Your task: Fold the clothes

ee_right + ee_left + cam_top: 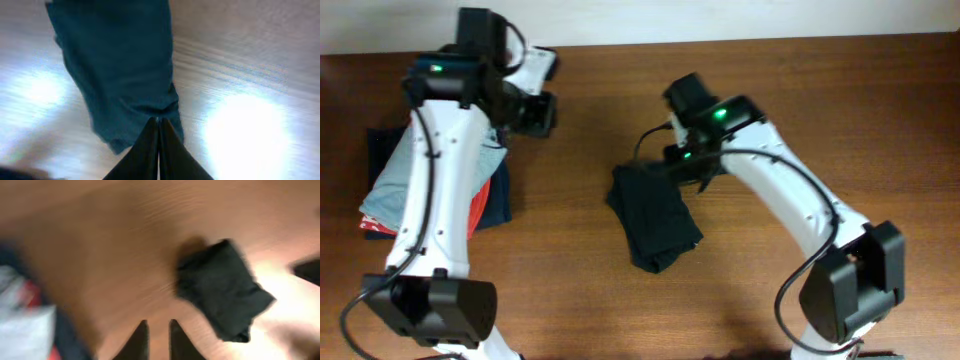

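Lying near the middle of the table [820, 110], the black T-shirt [655, 222] was a compact folded bundle. Right gripper [158, 121] was closed tight, tips empty above the shirt's edge. Left gripper [158, 327] hung over bare wood, apart from the shirt, fingers narrowly parted, nothing between them; view blurred. Stack of folded garments [390, 190] sat at the left side.

wooden table [880, 120] bears black t-shirt [655, 215], garment stack [388, 192].
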### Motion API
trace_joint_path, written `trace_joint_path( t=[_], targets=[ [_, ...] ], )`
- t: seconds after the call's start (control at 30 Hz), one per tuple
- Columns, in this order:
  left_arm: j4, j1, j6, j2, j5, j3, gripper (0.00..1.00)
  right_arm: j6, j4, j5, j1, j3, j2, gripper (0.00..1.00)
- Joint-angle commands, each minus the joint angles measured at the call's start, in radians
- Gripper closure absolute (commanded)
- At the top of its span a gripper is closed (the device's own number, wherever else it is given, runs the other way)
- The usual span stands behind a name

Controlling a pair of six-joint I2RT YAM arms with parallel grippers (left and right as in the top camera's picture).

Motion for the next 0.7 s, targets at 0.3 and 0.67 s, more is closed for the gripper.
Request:
trace_joint_path(
  t=[0.3, 0.67],
  targets=[
    [0.364, -0.208, 0.282, 0.091, 0.246, -0.444, 0.97, -0.02, 0.174, -0.478, -0.098, -0.298, 0.024, 0.96],
    [0.489, -0.224, 0.319, 0.316, 0.156, -0.52, 0.96, 0.032, 0.315, -0.465, -0.141, -0.408, 0.034, 0.96]
  ],
)
